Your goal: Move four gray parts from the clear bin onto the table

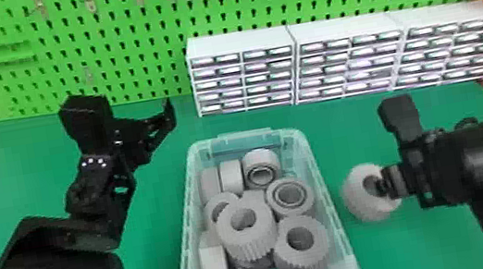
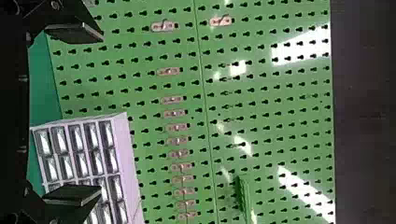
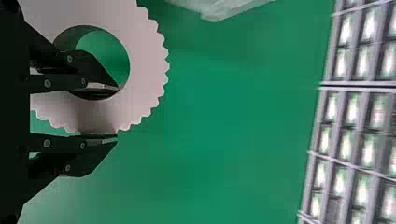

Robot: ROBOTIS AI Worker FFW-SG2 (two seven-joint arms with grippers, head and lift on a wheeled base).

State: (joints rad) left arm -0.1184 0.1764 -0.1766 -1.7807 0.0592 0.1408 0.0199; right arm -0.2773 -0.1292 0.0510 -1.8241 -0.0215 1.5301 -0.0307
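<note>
1. The right gripper [image 3: 116, 113] is closed on the wall of a gray toothed part [image 3: 144, 70], 1 finger inside its hole and 1 against the outer teeth. It is beside the clear bin [image 1: 340, 223], over the table [image 1: 149, 264]; whether it touches down I cannot tell
2. Gripped on 1 side, the part could swing or tip on release, since its weight sits off the fingers. The inner finger might also catch the hole and drag it
3. If set down at a slant, it could roll, being round
4. The left gripper [image 2: 100, 114] is spread wide and empty, left of the bin
5. The right wrist view makes the finger in the hole plain; the head view leaves that grip vague but adds the piled gray parts, where an upper gear [image 1: 262, 233] could slide if neighbours are pulled
</note>
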